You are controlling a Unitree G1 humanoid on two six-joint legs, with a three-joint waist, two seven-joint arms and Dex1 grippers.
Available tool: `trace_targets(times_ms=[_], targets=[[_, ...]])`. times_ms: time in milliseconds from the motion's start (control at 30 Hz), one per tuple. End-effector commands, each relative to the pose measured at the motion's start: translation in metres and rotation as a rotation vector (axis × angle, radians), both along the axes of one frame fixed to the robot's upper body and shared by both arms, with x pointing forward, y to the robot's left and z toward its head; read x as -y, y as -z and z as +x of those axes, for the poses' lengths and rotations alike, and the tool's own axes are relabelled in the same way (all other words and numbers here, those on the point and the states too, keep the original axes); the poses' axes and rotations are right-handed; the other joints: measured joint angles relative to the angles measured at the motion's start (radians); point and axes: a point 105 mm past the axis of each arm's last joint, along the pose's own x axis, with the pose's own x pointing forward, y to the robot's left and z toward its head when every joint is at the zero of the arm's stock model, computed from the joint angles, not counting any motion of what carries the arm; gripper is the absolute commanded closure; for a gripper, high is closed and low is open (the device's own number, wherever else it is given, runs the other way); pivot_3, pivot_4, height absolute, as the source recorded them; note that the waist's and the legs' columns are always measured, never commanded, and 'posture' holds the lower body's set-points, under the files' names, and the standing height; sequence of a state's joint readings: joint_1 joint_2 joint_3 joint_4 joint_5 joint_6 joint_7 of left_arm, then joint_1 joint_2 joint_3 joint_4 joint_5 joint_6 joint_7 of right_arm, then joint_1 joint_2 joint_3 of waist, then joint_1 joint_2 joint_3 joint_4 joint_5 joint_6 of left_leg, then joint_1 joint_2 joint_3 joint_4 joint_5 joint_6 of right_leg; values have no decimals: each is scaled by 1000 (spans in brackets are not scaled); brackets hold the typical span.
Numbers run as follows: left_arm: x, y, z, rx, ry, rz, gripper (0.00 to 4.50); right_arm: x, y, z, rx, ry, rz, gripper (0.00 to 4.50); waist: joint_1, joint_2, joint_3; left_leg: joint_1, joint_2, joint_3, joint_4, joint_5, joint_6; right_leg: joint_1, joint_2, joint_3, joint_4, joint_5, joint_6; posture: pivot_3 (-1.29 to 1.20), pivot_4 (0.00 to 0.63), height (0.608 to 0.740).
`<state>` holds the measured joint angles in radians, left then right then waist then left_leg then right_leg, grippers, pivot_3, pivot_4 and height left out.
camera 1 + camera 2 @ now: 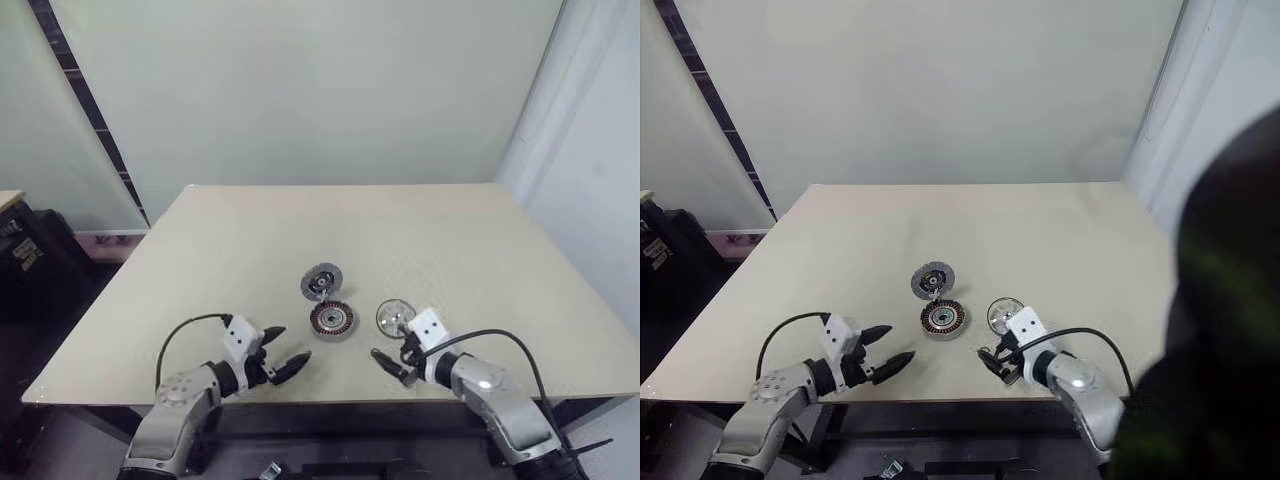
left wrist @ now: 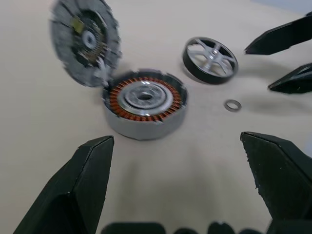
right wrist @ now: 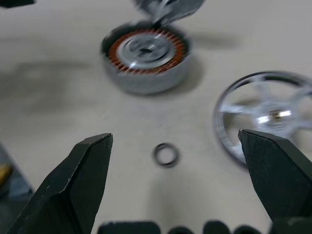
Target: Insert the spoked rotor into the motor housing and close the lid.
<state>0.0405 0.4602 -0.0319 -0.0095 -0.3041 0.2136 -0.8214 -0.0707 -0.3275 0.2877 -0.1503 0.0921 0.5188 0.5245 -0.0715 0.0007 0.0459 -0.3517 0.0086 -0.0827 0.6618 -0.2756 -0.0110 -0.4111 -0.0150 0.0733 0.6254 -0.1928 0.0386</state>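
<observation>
1. Work surface. I see a beige table [image 1: 250,240] set before a pale wall; the three motor parts lie clustered near its front edge, between my two arms.
2. Motor housing [image 1: 331,320]. It sits flat on the table, open side up; the ring of reddish-copper windings surrounds a pale metal centre, as my left wrist view shows plainly [image 2: 144,101].
3. Lid [image 1: 322,281]. This grey disc with the ribbed rim lies just behind the housing. In both wrist views it appears tilted, its lower edge touching the housing's rim.
4. Spoked rotor [image 1: 395,317]. The shiny silver disc rests flat on the table just beside the housing, on my right side, apart from it. It lies close in front of my right gripper.
5. Small ring [image 3: 166,154]. A tiny loose metal ring lies on the bare table between the rotor and the housing, touching neither.
6. Left gripper [image 1: 283,352]. It hovers near the table's front edge, to the left of the housing, pointing toward the parts. Its two black fingers [image 2: 80,187] stand wide apart and hold nothing.
7. Right gripper [image 1: 393,357]. It hangs just in front of the rotor, angled downward toward the table. Its jaws are likewise spread wide and empty; the small ring lies on the table between the fingertips in its wrist view.
</observation>
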Motion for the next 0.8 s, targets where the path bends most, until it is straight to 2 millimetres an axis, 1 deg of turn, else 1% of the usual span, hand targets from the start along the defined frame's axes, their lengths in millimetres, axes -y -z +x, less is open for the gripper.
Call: trace_targets(times_ms=[33, 367, 800], targets=[[3, -7, 3, 22, 33, 18, 51, -4, -2, 6, 23, -8, -34, 0, 0, 0, 0, 0, 0, 0, 0, 0, 0, 0, 0, 0, 0, 0, 0, 0, 0, 740], [7, 0, -4, 3, 62, 33, 51, -16, 12, 8, -17, -13, -24, 0, 0, 0, 0, 0, 0, 0, 0, 0, 0, -1, 0, 0, 0, 0, 0, 0, 0, 740], [7, 5, -5, -1, 68, 37, 51, -19, 22, 18, -50, 30, -5, 0, 0, 0, 0, -1, 0, -1, 0, 0, 0, -1, 0, -1, 0, 0, 0, 0, 0, 740]])
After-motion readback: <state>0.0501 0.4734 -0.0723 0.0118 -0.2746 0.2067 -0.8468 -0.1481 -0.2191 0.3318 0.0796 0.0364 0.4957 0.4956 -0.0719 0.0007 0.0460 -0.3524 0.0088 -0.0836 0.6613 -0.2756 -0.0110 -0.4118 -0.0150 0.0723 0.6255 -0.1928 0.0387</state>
